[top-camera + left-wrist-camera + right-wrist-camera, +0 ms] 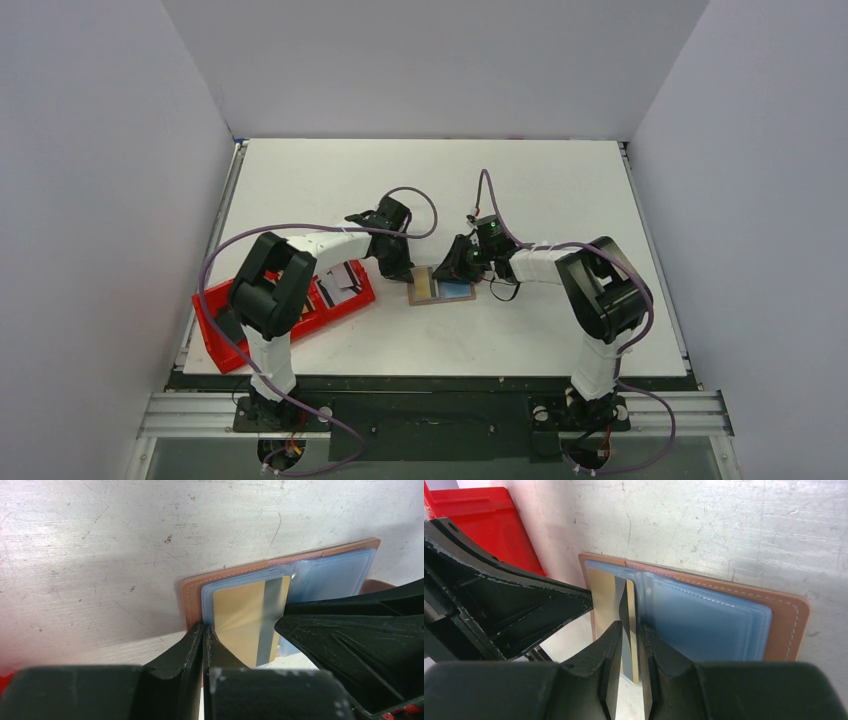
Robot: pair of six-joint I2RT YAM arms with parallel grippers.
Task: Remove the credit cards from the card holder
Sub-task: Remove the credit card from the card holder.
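Right claw (pixel 628 630) slightly open at a gold card (pixel 610 597) in the open leather card holder (pixel 784 625); left claw (pixel 204 637) fully closed, pressing the holder's corner

We see the tan holder (pixel 441 288) lying open and flat on the table, pale blue sleeves up. A gold card (pixel 245 620) with a grey stripe sits in one half.

Top view: I look down from above and behind both bases.
Wrist views: close, looking down.
Shared: all show me the open card holder (pixel 441 288).
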